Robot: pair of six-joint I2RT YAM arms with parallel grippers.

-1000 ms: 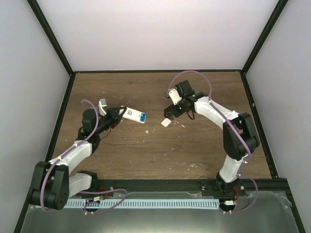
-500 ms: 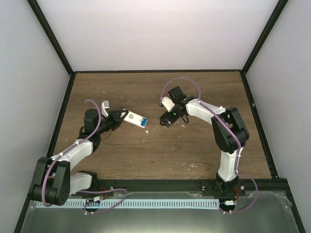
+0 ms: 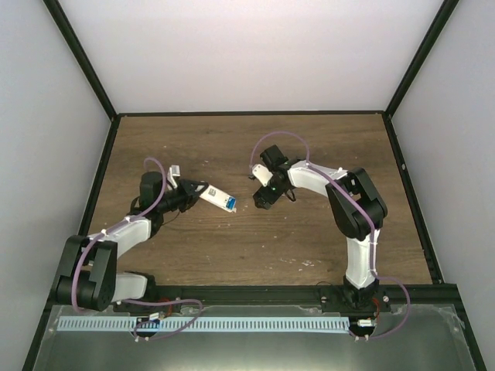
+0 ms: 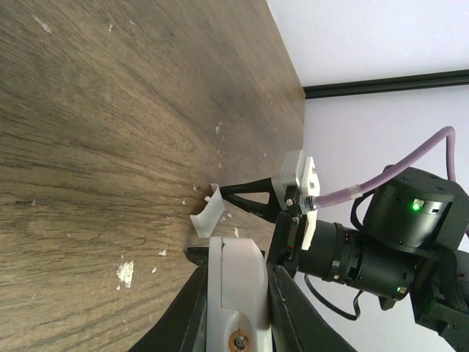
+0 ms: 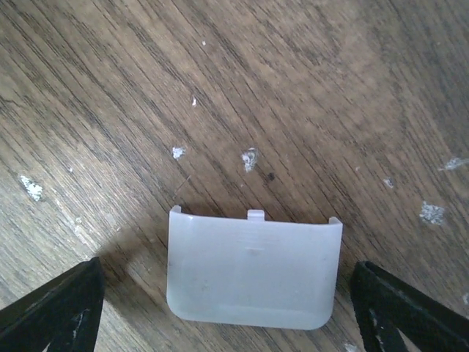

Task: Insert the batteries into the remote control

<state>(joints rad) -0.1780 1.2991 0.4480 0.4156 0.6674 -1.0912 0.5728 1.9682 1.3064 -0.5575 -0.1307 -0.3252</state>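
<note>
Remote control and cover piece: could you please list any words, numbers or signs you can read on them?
No text can be read.
The remote control, held in the left gripper: too small in the top view to read any marking.
The white cover piece: plain, no lettering.
</note>
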